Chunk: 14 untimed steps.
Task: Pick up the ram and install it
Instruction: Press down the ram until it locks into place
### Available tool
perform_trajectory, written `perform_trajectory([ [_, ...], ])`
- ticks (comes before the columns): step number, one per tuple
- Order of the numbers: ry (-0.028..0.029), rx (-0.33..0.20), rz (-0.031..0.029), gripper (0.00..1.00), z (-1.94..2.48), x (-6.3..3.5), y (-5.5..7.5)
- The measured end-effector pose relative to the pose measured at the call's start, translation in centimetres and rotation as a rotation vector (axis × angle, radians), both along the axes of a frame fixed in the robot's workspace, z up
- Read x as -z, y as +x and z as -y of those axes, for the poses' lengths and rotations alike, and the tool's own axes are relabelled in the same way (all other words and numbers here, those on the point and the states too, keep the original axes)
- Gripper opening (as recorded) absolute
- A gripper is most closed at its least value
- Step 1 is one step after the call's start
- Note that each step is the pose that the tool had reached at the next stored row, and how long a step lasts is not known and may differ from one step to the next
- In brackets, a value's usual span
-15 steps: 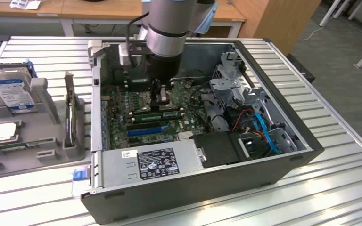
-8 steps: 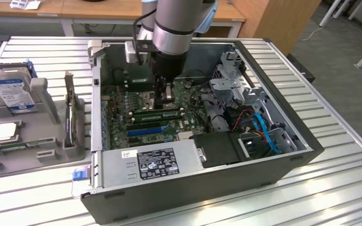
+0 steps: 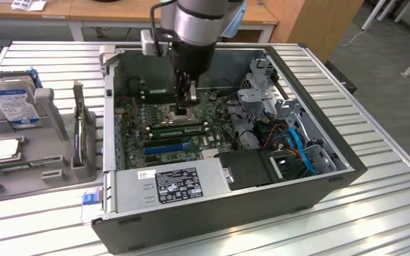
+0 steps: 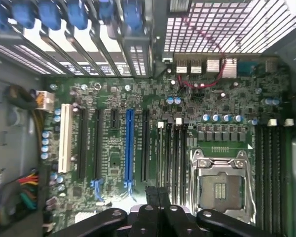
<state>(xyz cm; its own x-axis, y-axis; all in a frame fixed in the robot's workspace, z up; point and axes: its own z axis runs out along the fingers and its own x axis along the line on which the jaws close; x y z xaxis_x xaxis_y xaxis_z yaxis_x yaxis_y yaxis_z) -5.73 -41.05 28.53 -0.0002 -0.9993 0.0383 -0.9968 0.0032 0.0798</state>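
Ram (image 3: 179, 129) seated in its motherboard slot just beside the socket (image 4: 221, 186); clenched pincer (image 3: 186, 104) hovers over it; the seating step needs firm downward pressure.

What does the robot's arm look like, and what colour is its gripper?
The arm is a fat round tube, shiny silver-grey, with a light blue cap near its upper joint. A black cable curves down beside it to a small pale grey box clamped on its side. The gripper is black and slim. Close up, in the wrist view, its black linkages have round pivot bolts.
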Motion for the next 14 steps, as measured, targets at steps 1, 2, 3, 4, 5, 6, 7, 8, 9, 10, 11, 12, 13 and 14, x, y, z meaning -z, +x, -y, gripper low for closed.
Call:
perform_trajectory([
  [1,-0.0019,0.000,0.0000,0.10,0.00,-0.35,0.0],
  [2,-0.0045,0.000,0.0000,0.10,0.00,-0.67,0.0],
  [3,-0.0053,0.000,0.0000,0.10,0.00,-0.72,0.0],
  [4,-0.0053,0.000,0.0000,0.10,0.00,-0.72,0.0],
  [5,-0.0053,0.000,0.0001,0.10,0.00,-0.72,0.0],
  [6,-0.0054,0.000,0.0002,0.10,-0.01,-0.73,0.2],
  [7,-0.0058,0.000,-0.0001,0.10,0.00,-0.74,0.6],
  [8,-0.0056,-0.001,0.0000,0.10,0.00,-0.74,1.1],
  [9,-0.0056,-0.002,0.0000,0.10,0.00,-0.74,1.5],
  [10,-0.0058,-0.002,-0.0002,0.10,0.00,-0.74,1.8],
  [11,-0.0058,-0.003,-0.0001,0.10,0.00,-0.87,1.8],
  [12,-0.0056,-0.004,-0.0001,0.10,-0.01,-1.24,1.8],
  [13,-0.0056,-0.006,-0.0001,0.10,-0.02,-1.68,1.8],
  [14,-0.0056,-0.008,-0.0001,0.10,-0.02,-2.15,1.8],
])
